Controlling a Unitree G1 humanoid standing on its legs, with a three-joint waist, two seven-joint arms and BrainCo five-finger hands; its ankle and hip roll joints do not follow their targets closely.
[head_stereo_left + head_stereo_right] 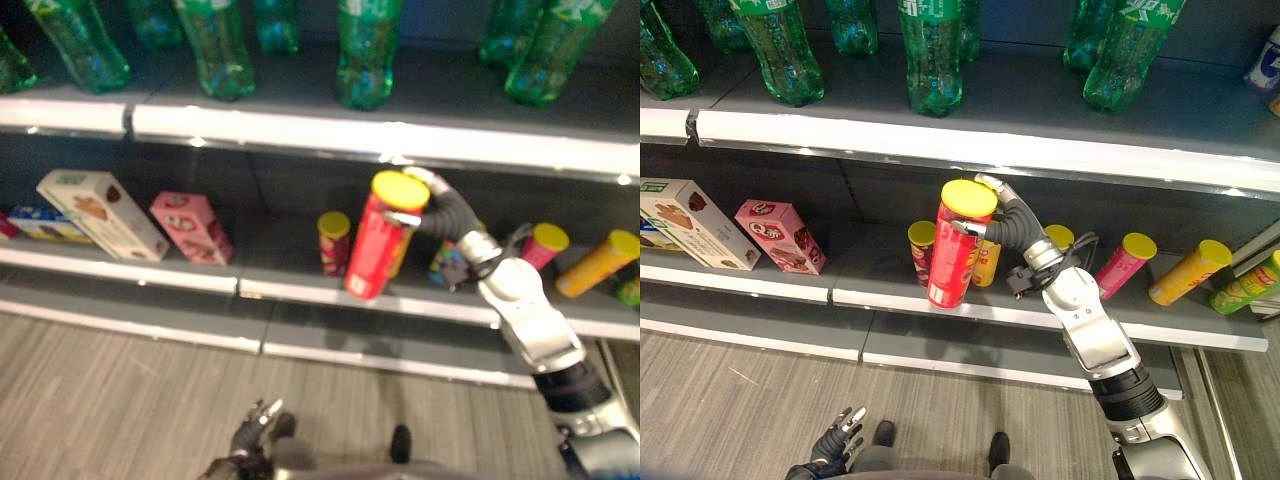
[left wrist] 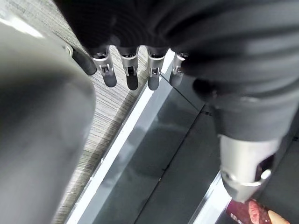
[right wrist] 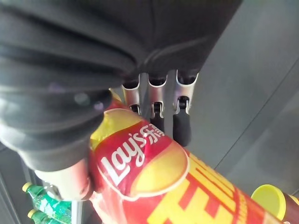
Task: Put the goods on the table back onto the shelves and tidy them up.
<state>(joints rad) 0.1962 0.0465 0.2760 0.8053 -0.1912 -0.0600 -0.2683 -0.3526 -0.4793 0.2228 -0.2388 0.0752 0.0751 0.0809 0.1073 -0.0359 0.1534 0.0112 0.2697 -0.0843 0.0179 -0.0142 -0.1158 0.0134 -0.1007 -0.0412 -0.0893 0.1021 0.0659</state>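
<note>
Red cylindrical crisp can with a yellow plastic lid (image 1: pixel 958 246) is held tilted in front of the edge of the grey middle shelf (image 1: pixel 890 290), its base clear of the shelf lip and its top leaning away toward the right. The right hand (image 1: pixel 1000 218) is clamped round the can's upper part just under the lid, fingers (image 3: pixel 182 126) curled over one side and the thumb against the other, as the right wrist view shows from close up. Just behind the red can stands a shorter red can with a yellow lid (image 1: pixel 922 248), and a small yellow can (image 1: pixel 987 262) sits close beside it, partly hidden. To the right of the red can, past the arm, a pink can with a yellow lid (image 1: pixel 1124 264) and a yellow can with a yellow lid (image 1: pixel 1186 271) lie tilted on the same shelf. Well to the left of the red can, a pink cardboard box (image 1: pixel 780 236) and a white cardboard box with a biscuit picture (image 1: pixel 695 223) lean on the shelf. Above the red can, on the grey upper shelf (image 1: pixel 1020 150), stand several green plastic bottles (image 1: pixel 932 55). The left hand (image 1: pixel 835 440) hangs low, well below and left of the red can, over the grey wood-grain floor (image 1: pixel 730 390), with its fingers (image 2: pixel 131 74) straight and apart, holding nothing.
</note>
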